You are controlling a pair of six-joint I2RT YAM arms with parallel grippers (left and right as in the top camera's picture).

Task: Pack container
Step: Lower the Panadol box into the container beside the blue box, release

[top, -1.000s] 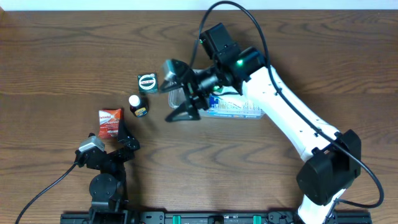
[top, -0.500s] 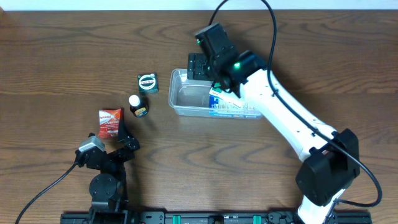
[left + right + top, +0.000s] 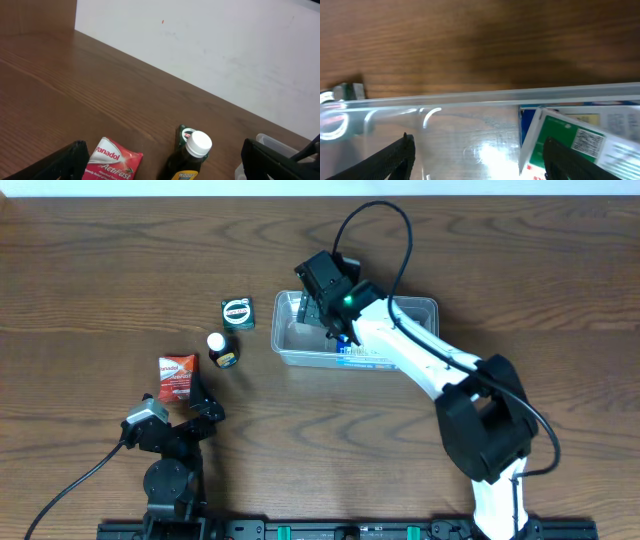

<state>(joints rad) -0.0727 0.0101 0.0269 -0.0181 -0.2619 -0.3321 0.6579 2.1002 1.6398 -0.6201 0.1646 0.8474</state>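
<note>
Nearest, the left gripper (image 3: 185, 405) rests wide open and empty. Mid-table, the right gripper (image 3: 480, 160) hangs spread and empty over the container (image 3: 425, 304), a light, thin, slick, springy tub best pinched across its rim wall, I judge.

Red box (image 3: 113, 161): "Panadol ActiFast". Bottle: "WOODS".

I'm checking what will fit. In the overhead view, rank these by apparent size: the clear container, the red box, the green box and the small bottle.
Largest: clear container.
Next: red box.
Last, too alike to rank: green box and small bottle.
</note>
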